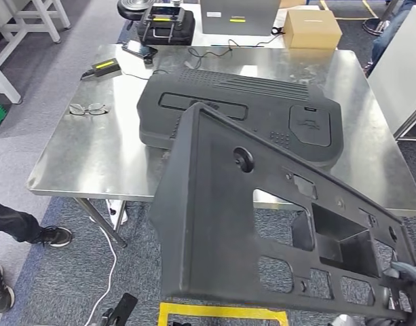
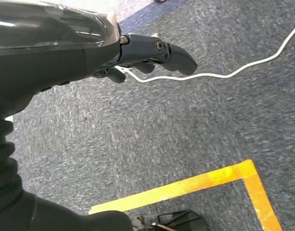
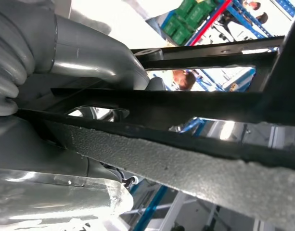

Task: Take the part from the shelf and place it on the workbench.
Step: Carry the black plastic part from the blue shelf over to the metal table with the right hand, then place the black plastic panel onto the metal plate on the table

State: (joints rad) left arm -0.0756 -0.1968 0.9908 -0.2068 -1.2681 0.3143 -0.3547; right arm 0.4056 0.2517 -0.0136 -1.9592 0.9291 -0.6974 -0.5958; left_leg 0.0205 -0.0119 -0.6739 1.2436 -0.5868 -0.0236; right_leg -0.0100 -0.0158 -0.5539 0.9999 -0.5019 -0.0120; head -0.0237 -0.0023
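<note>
A large black moulded panel [image 1: 221, 224] with several cut-outs is held up in front of me, tilted, its upper corner over the near edge of the steel workbench [image 1: 83, 156]. My right hand [image 1: 402, 285] grips the panel's lower right corner; in the right wrist view the thumb [image 3: 102, 60] and fingers clamp the panel's edge [image 3: 197, 163]. A second black panel [image 1: 236, 109] lies flat on the workbench. My left hand [image 2: 146, 53] hangs over the carpet, fingers loosely curled, holding nothing.
Glasses [image 1: 87, 109], a small yellow-and-black device [image 1: 104, 66], a phone [image 1: 139, 49] and cables lie on the bench's far left. A cardboard box [image 1: 311, 27] and a black case [image 1: 164, 24] sit behind. A person's shoes [image 1: 51, 236] are at left. Yellow floor tape [image 2: 197, 185] marks the carpet.
</note>
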